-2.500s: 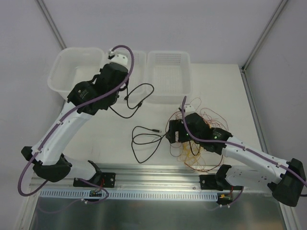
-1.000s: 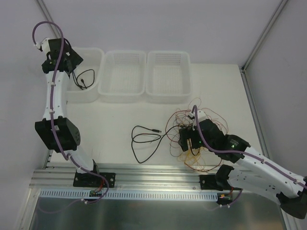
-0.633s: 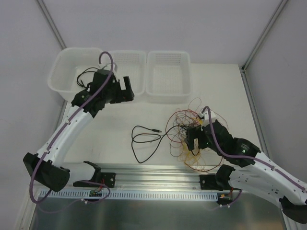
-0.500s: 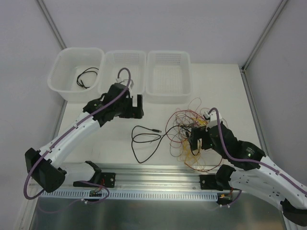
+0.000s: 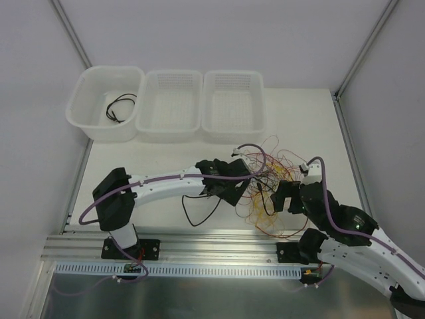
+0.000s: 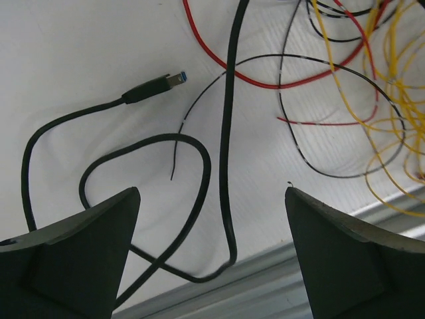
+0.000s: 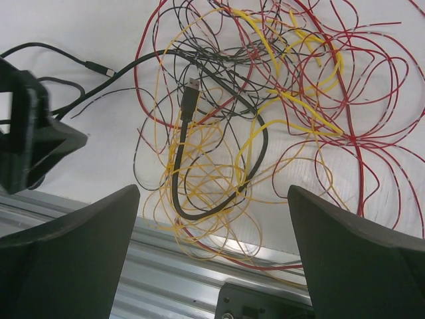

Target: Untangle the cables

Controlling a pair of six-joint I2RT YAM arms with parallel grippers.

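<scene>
With one black cable [image 5: 118,106] now lying in the far-left bin [image 5: 78,114], the left gripper [image 6: 211,196], wide and empty, has returned to the cables [image 7: 265,100] still tangled under the equally wide right gripper [image 7: 212,193].

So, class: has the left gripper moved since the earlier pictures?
Yes. The left gripper has swung from the left bin rightwards and nearer, to the cables.

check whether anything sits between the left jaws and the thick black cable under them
Nothing visible does. The left gripper hangs with its jaws open, and the black cable lies bare on the table between them in the left wrist view. Only farther along, toward the tangle, does a red wire cross it.
</scene>
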